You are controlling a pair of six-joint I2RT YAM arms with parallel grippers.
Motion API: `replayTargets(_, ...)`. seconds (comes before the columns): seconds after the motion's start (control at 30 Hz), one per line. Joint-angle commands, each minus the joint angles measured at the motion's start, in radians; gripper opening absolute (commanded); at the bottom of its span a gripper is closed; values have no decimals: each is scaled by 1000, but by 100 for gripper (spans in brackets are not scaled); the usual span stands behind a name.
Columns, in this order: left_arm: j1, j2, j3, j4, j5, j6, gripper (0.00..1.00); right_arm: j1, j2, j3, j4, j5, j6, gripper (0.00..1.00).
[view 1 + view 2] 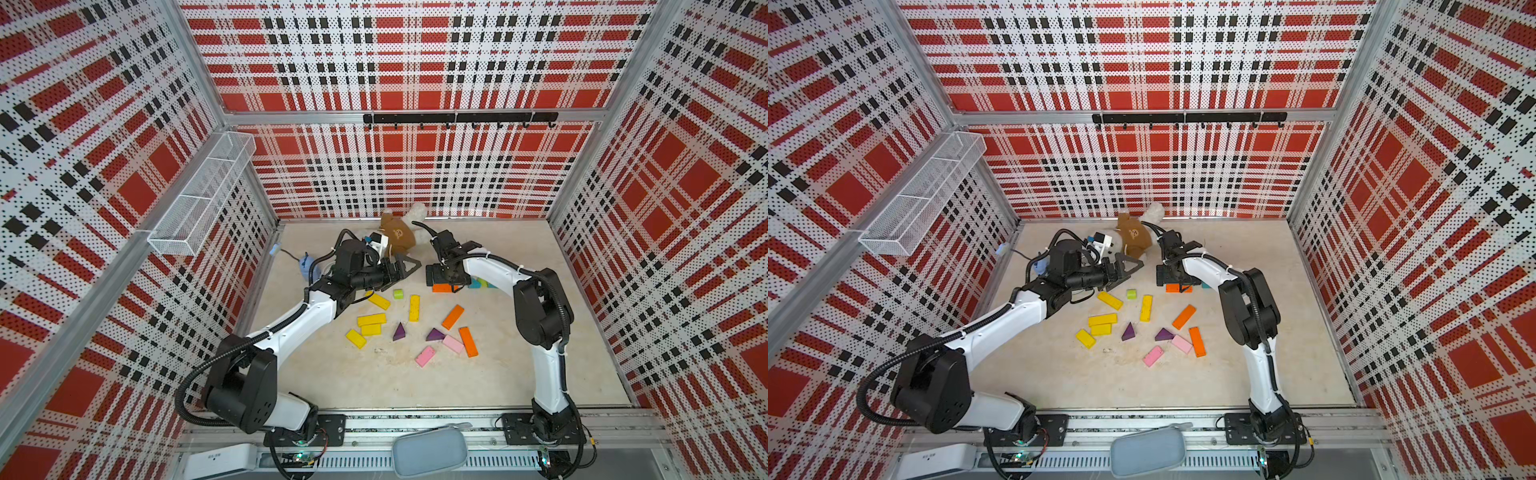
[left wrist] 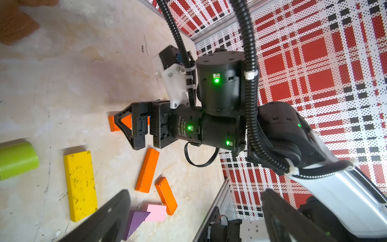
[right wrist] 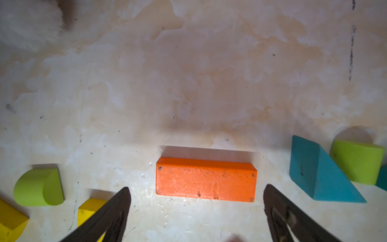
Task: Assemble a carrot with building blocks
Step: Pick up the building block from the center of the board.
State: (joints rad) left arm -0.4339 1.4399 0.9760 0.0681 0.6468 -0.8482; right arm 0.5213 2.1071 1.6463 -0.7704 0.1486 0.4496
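You are working over a pale, scuffed table (image 1: 374, 382), with the left arm (image 1: 291, 328) and the right arm (image 1: 548, 374) both reaching toward the far end, where a brown plush bear (image 1: 399, 237) is lying against the wall. The building blocks are lying scattered flat across the middle of the table: yellow rectangles (image 1: 414, 308), orange rectangles (image 1: 452, 316), pink rectangles (image 1: 453, 344) and two purple triangles (image 1: 399, 332), with a teal triangle (image 3: 314, 174) and a lime-green cylinder piece (image 3: 358, 162) touching each other off to one side. Your left gripper (image 2: 195, 191) is hanging spread wide and carrying nothing. Your right gripper (image 3: 195, 187) is also standing fully apart and empty, hovering over one lone orange block (image 3: 206, 180), its fingers (image 3: 117, 209) lining up just outside the block's two short ends without touching it. That block is looking rigid, light and smooth-painted, so it is probably going to slide or pivot if you are pinching off-centre. Taking it end to end is leaving little spare room, so you are likely better off turning the wrist, closing across the narrower width at mid-length, and keeping the pads flat on the long faces
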Motion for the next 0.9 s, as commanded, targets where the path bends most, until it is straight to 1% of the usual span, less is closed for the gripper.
replayTargets(0.0, -10, 9, -4, 25, 5, -3, 99, 0, 25, 27, -23, 29, 21, 100)
replayTargets(0.13, -13, 11, -1, 25, 10, -5, 100, -5, 40, 27, -13, -12, 14, 100)
replayTargets(0.37, -15, 12, -2, 25, 7, -5, 100, -5, 57, 19, -3, -7, 29, 100)
replayTargets(0.57, -20, 17, -3, 25, 8, -5, 99, -5, 53, -5, 0, 22, 36, 100)
replayTargets(0.87, -23, 21, -2, 25, 8, -3, 100, -6, 71, -13, 19, -1, 31, 100)
